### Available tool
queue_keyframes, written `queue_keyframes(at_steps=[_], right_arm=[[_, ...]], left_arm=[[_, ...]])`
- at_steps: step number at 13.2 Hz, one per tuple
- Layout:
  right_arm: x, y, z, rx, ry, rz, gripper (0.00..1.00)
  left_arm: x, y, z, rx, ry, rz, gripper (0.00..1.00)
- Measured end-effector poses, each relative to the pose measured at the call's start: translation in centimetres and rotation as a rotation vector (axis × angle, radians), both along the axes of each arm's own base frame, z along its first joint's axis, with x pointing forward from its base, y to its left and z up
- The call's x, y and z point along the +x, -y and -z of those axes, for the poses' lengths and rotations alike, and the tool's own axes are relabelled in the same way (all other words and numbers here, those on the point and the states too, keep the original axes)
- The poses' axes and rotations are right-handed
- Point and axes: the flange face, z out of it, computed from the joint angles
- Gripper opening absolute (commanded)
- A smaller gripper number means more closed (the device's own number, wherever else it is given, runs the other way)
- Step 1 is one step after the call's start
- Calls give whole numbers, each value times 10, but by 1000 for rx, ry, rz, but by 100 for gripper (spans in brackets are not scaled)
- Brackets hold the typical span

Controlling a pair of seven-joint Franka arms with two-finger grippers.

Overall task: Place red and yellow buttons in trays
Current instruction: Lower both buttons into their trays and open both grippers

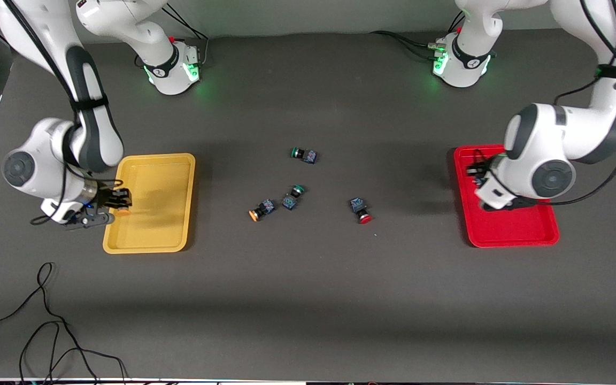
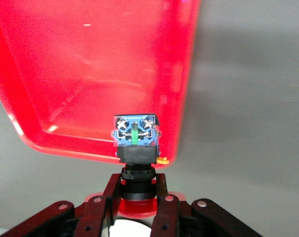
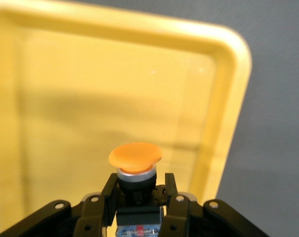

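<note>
No legible text, labels or numbers.

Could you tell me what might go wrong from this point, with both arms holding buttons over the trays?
1. The right gripper holds the orange-capped push-button switch near the shallow yellow plastic tray's rim; released there, it might bounce out.
2. The left gripper grips the red-capped blue-bodied switch by its neck near the red plastic tray's corner; it could tip over the rim.

Yellow tray, red tray, orange-capped button, dark grey table
</note>
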Motion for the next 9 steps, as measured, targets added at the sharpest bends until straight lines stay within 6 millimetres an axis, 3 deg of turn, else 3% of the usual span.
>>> queue_keyframes(at_steps=[1,2,3,4,5,7,9], right_arm=[[0,2,21,-8,-14,-8,64],[1,4,34,-20,-28,-6,99],[4,5,38,-29,-31,-3,100],[10,4,36,-31,-23,-5,100],[16,1,29,-22,-20,-6,100],[31,-11,4,25,-50,1,100],[51,-31,-37,47,-66,12,100]], left_arm=[[-8,-17,17,-10,8,14,0],[-17,-29,33,-27,18,23,0],[-25,-39,46,-41,30,24,0],[-32,-46,56,-50,34,23,70],[-37,-48,61,-54,32,23,100],[-36,-47,60,-54,36,25,100],[-21,-40,43,-55,49,26,100]])
